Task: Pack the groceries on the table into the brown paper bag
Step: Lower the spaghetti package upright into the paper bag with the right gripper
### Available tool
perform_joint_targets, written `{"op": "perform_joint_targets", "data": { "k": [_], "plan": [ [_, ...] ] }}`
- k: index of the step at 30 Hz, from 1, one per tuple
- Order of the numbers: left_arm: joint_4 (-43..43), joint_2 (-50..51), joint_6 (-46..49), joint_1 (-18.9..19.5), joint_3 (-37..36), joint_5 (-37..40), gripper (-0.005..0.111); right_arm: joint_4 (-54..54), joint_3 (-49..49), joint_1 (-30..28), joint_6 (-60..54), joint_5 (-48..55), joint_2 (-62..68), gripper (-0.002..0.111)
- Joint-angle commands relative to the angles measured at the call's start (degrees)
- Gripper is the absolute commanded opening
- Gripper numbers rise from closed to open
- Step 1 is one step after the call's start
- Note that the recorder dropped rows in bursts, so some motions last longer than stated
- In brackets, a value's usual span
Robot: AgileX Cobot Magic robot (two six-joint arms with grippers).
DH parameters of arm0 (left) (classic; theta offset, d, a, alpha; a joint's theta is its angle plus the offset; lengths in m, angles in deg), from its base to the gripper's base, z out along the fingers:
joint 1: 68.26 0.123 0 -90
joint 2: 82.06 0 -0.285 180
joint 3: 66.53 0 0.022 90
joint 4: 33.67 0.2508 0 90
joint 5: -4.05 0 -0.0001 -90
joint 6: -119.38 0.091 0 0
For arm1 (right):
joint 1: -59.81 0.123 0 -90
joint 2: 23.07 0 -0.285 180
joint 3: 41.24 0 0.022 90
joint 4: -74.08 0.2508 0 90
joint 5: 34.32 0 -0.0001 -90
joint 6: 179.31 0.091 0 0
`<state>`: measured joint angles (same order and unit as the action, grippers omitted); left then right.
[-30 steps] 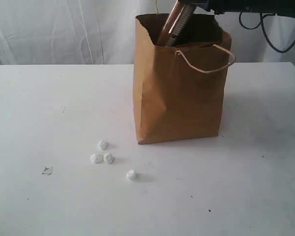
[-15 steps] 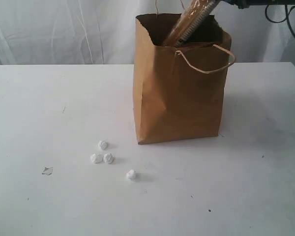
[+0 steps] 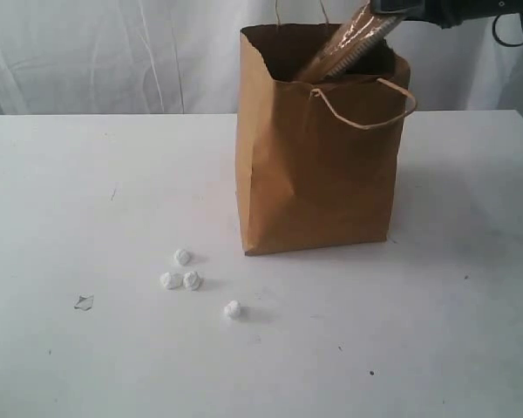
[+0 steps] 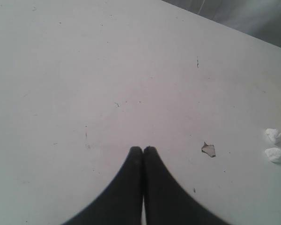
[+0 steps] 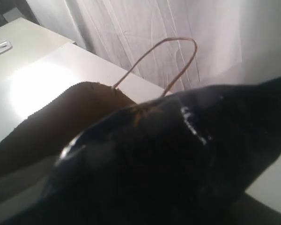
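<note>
The brown paper bag (image 3: 318,165) stands upright on the table (image 3: 87,192), right of centre. A long noodle packet (image 3: 344,48) leans out of its open top, lower end inside, upper end tilted to the right. My right gripper (image 3: 390,9) grips that upper end at the frame's top edge. The right wrist view is filled by the packet (image 5: 154,164), which hides the jaws, above the bag's jagged rim (image 5: 61,122) and a cord handle (image 5: 178,42). My left gripper (image 4: 143,150) is shut and empty over bare tabletop. The other groceries are out of view.
Several small white crumpled balls (image 3: 183,258) lie on the table in front of the bag to its left, one apart (image 3: 233,308). A small torn scrap (image 3: 84,302) lies further left, and shows near my left gripper (image 4: 208,149). A white curtain hangs behind.
My right gripper has moved to the right, and the noodle packet has tipped from nearly upright to a stronger lean to the right. The bag and the left gripper have not moved.
</note>
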<state>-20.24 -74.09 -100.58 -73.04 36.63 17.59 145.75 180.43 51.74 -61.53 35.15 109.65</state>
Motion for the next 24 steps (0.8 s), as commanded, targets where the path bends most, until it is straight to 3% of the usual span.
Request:
{"op": "perform_joint_targets", "data": {
  "k": [1,24],
  "plan": [
    [0.3,-0.2,-0.1,0.1,-0.4,-0.2,0.000,-4.6,0.4,-1.1,0.9,0.5,-1.7,0.052],
    [0.3,-0.2,-0.1,0.1,-0.4,-0.2,0.000,-10.2,0.4,-3.3,13.1,0.5,-4.8,0.052]
  ]
}}
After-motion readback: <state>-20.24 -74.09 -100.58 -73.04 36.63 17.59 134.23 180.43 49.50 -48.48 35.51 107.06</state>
